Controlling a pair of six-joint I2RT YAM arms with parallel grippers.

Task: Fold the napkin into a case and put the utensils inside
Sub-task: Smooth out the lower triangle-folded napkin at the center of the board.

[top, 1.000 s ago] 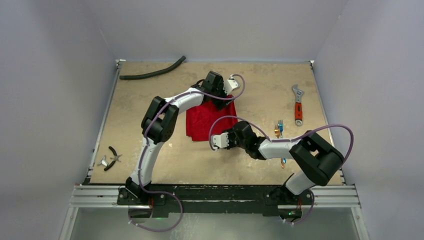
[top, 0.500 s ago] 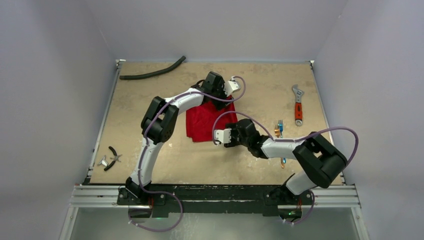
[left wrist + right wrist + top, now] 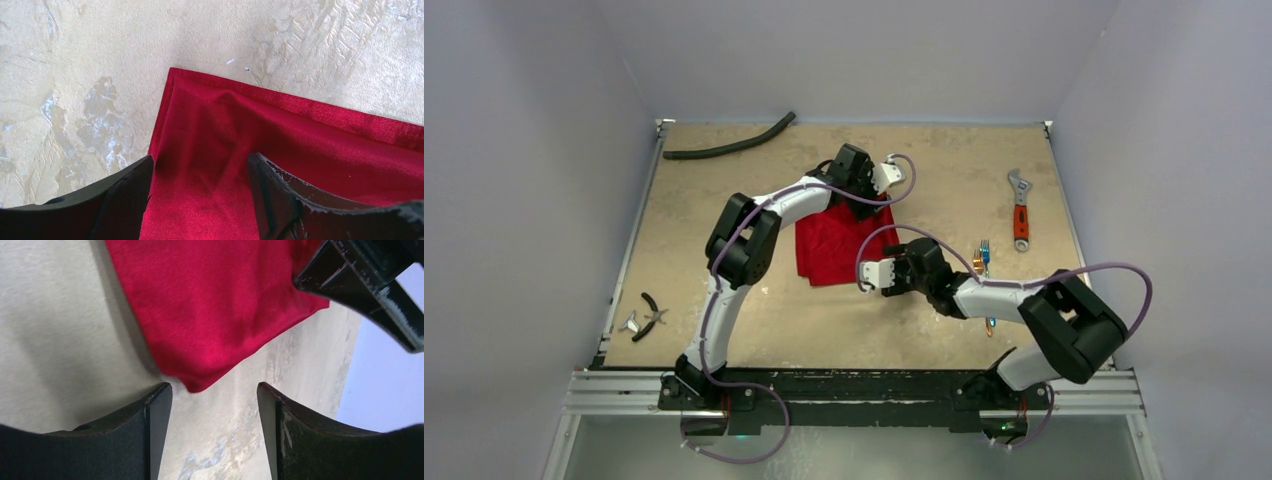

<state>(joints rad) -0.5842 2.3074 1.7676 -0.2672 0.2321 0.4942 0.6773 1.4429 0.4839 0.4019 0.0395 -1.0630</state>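
Note:
The red napkin (image 3: 829,245) lies flat on the table, with a doubled hem along its edge in the left wrist view (image 3: 280,130). My left gripper (image 3: 871,205) is open and low over its far right corner, one finger at the cloth's edge, the other over the cloth. My right gripper (image 3: 894,263) is open at the napkin's near right corner, which lies just ahead of the fingertips (image 3: 215,390) in the right wrist view (image 3: 200,315). The utensils (image 3: 982,258) lie to the right of the napkin, partly hidden by my right arm.
An orange-handled wrench (image 3: 1021,212) lies at the far right. A black hose (image 3: 729,142) lies at the far left. Black pliers (image 3: 649,314) lie near the left edge. The left gripper's fingers (image 3: 360,285) show beyond the napkin in the right wrist view.
My right gripper has moved right and slightly away from me, backing off from the napkin's near right corner. The left gripper has barely moved.

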